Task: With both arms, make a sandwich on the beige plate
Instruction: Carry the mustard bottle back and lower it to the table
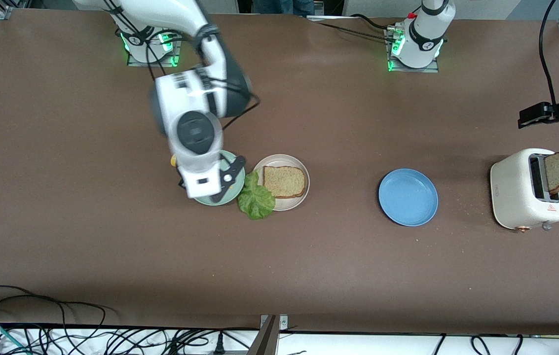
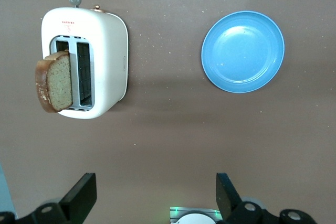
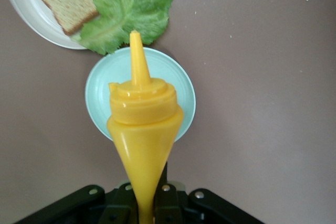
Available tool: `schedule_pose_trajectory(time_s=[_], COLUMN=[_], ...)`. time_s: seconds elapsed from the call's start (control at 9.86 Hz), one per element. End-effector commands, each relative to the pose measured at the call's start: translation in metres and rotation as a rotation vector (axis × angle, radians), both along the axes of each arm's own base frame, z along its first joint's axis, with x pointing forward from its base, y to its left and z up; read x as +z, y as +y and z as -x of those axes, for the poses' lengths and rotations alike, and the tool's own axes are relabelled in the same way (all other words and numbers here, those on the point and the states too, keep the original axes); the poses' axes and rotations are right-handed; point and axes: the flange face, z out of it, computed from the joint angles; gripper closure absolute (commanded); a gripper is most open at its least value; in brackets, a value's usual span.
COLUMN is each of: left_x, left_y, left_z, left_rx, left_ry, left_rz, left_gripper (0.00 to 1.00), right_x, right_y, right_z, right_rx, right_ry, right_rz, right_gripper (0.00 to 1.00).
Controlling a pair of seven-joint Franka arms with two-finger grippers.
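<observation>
Brown bread slice [image 1: 284,181] flat on beige plate [image 1: 304,172], lettuce leaf [image 1: 256,199] overlapping its rim

A broad brown matte tabletop [image 1: 111,256] carries everything. Toward the right arm's end lies a round mint-green plate [image 1: 234,195], and close beside it a round pale beige plate [image 1: 303,172]. A crinkled green lettuce leaf [image 1: 256,199] lies between the two plates, partly on the tabletop and partly over the beige plate's rim. Well apart, toward the left arm's end, lies a round blue plate [image 1: 408,197], and nearer that end still stands a cream-white two-slot toaster [image 1: 513,190]. Pale crumbs dot the surface around the blue plate and the toaster.
</observation>
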Motion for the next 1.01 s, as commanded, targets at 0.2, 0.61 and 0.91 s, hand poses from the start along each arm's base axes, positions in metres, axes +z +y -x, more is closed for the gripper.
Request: schedule_pose_trajectory(time_s=[0.2, 0.61, 0.91], left_x=[0.004, 0.002, -0.002], left_y=[0.002, 0.003, 0.003], left_z=[-0.003, -0.004, -0.005], left_rx=[-0.014, -0.014, -0.019], left_ry=[-0.001, 0.002, 0.01], left_rz=[-0.029, -0.029, -0.025], left_gripper=[0.0, 0.0, 0.0], right_x=[-0.028, -0.091, -0.157], right_y=[-0.129, -0.256, -0.282], right_z=[-0.036, -0.027, -0.001], right_rx=[0.02, 0.202, 0.35], right_ry=[0.181, 0.178, 0.039], right_rz=[-0.532, -0.996, -1.276], right_gripper=[1.0, 1.0, 1.0])
